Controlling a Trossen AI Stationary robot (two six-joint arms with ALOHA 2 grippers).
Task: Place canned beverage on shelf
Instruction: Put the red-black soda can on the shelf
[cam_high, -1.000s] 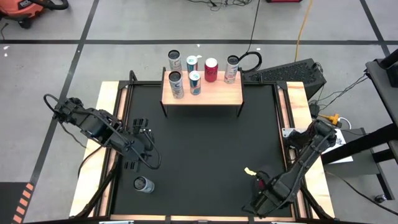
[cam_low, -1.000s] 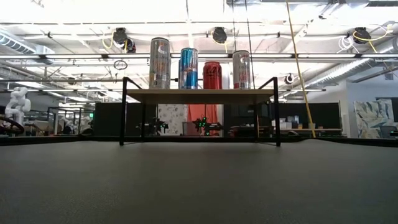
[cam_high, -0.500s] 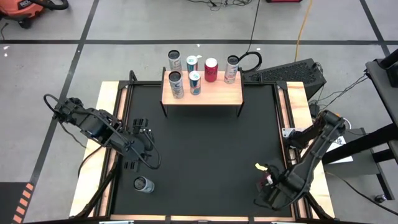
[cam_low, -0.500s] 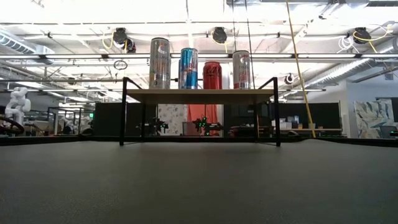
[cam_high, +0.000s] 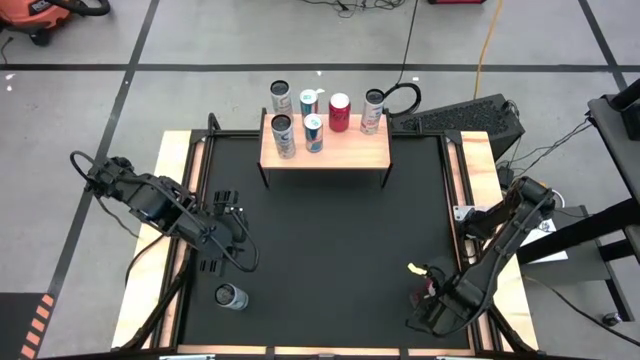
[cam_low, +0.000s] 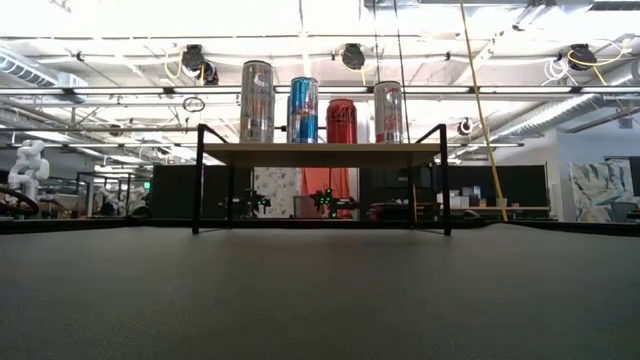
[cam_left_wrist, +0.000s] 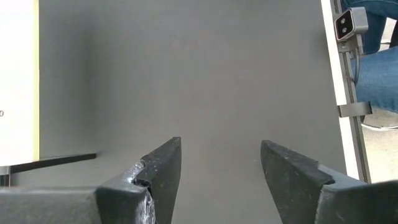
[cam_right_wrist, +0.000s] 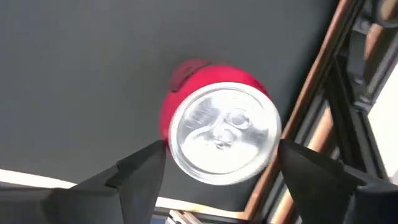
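Observation:
A red can (cam_right_wrist: 225, 132) stands upright on the black mat (cam_high: 330, 240) near the table's near right corner, also seen in the high view (cam_high: 433, 289). My right gripper (cam_right_wrist: 222, 163) (cam_high: 428, 292) points down over it, open, with one finger on either side of the can's silver top; I see no touch. The shelf (cam_high: 345, 148) (cam_low: 320, 153), a light-wood board on black legs, stands at the far edge and carries several upright cans (cam_low: 300, 108). My left gripper (cam_left_wrist: 221, 158) (cam_high: 228, 207) hangs open over the mat's left part, nothing between its fingers.
A silver can (cam_high: 231, 296) stands on the mat near the near left corner. Light-wood strips (cam_high: 175, 170) border the mat on both sides. A black device (cam_high: 465, 118) lies beyond the far right corner. A person's leg in jeans (cam_left_wrist: 373, 68) shows past the table's edge.
My right gripper has shifted a little toward the table's right edge and sunk over the red can, rolling somewhat about its own axis. Its fingers have stayed apart. The can has not moved.

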